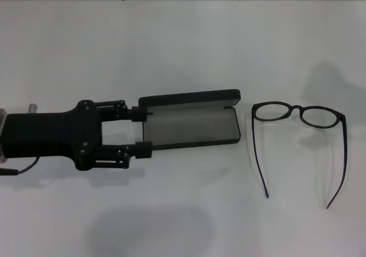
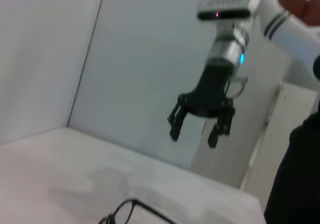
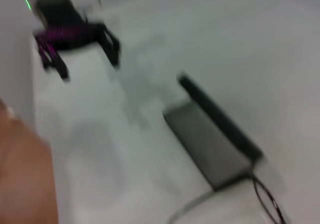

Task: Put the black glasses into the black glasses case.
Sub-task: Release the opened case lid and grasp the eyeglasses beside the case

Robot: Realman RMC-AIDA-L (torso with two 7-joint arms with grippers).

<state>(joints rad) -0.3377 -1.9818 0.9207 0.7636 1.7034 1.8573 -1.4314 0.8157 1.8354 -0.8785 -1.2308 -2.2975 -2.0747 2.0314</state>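
Left gripper (image 1: pixel 143 131) raised near open black glasses case (image 1: pixel 191 128)

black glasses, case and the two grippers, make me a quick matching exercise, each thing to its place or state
Column 1:
1. black glasses
2. black glasses case
3. left gripper
4. right gripper

Column 2:
A. lying open, grey lining showing
B. raised above the table, fingers apart, holding nothing
C. on the table right of the case, temple arms unfolded
D. raised near the case's left end, fingers spread

Pairs: 1-C, 2-A, 3-D, 4-B
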